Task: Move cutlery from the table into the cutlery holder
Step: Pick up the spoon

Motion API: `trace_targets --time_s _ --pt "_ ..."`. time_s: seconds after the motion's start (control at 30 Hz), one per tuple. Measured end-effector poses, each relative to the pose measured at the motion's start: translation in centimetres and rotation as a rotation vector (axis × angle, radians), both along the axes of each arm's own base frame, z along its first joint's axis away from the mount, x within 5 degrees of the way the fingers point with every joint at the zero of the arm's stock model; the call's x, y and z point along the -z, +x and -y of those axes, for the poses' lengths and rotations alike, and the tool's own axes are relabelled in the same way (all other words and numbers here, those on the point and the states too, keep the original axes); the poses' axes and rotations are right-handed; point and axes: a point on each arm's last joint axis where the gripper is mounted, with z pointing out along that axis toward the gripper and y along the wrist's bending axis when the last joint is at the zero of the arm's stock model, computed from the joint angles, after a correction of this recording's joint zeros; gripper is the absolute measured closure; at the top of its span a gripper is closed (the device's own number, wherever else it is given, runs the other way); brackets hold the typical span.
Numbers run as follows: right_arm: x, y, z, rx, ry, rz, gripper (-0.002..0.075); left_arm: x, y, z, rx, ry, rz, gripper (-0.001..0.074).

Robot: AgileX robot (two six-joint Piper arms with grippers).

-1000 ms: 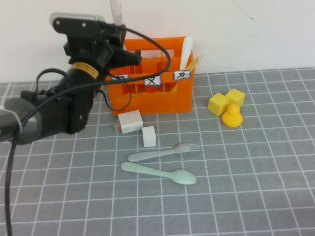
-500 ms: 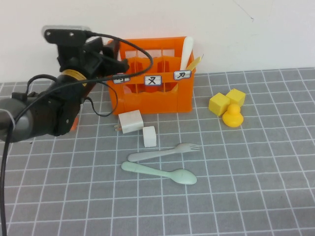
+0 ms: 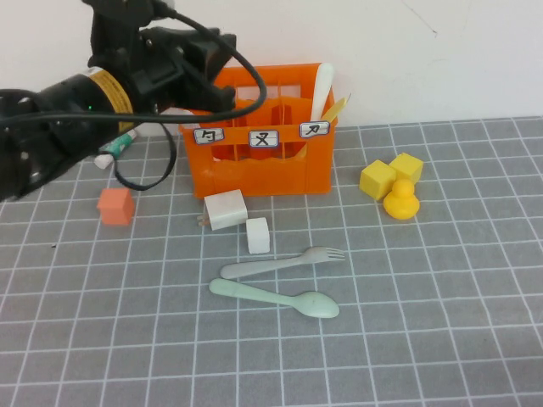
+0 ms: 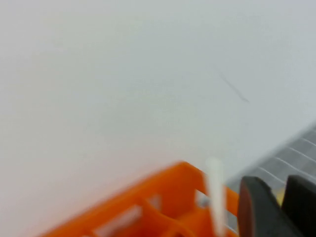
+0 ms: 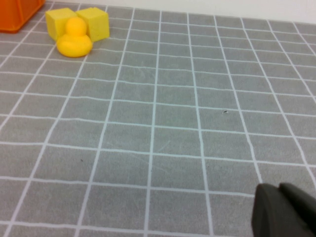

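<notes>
Left tool (image 3: 222, 47) raised over the left end of the orange cutlery holder (image 3: 271, 165), fingers (image 4: 256, 207) nearly together, gripping nothing. Further right on the bench (image 3: 441, 305): grey-green fork (image 3: 284, 261) and mint-green spoon (image 3: 276, 298) lying free before the holder. Right tool (image 5: 284, 210) low above bare bench, apparently clenched, empty.

A lab test bench: gridded grey table (image 3: 441, 339), bare white wall (image 3: 424, 59)

Left gripper (image 4: 276, 207) raised; right gripper (image 5: 286, 210) low
</notes>
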Motion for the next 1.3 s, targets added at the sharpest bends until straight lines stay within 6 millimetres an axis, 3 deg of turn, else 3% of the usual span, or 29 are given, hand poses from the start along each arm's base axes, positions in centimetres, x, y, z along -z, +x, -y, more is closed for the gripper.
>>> trace_targets --time_s 0.17,0.37,0.57,0.77,1.0,1.3 --pt "0.0 0.0 0.0 0.0 0.0 0.0 0.0729 0.1 -2.6 0.9 0.21 0.152 -0.111 0.0715" --pt "0.0 0.0 0.0 0.0 0.0 0.0 0.0729 1.6 -4.0 1.4 0.368 0.151 -0.337 0.0732" --pt "0.0 0.0 0.0 0.0 0.0 -0.002 0.0729 2.0 -4.1 1.5 0.393 0.169 -0.345 0.0734" --pt "0.0 0.0 0.0 0.0 0.0 -0.002 0.0729 2.1 -2.1 0.0 0.148 0.272 -0.239 0.0735" --pt "0.0 0.0 0.0 0.0 0.0 -0.002 0.0729 1.7 0.3 -3.4 -0.275 0.41 -0.13 0.0735" --pt "0.0 0.0 0.0 0.0 0.0 -0.002 0.0729 2.3 0.5 -5.3 -0.454 0.476 -0.13 0.0735"
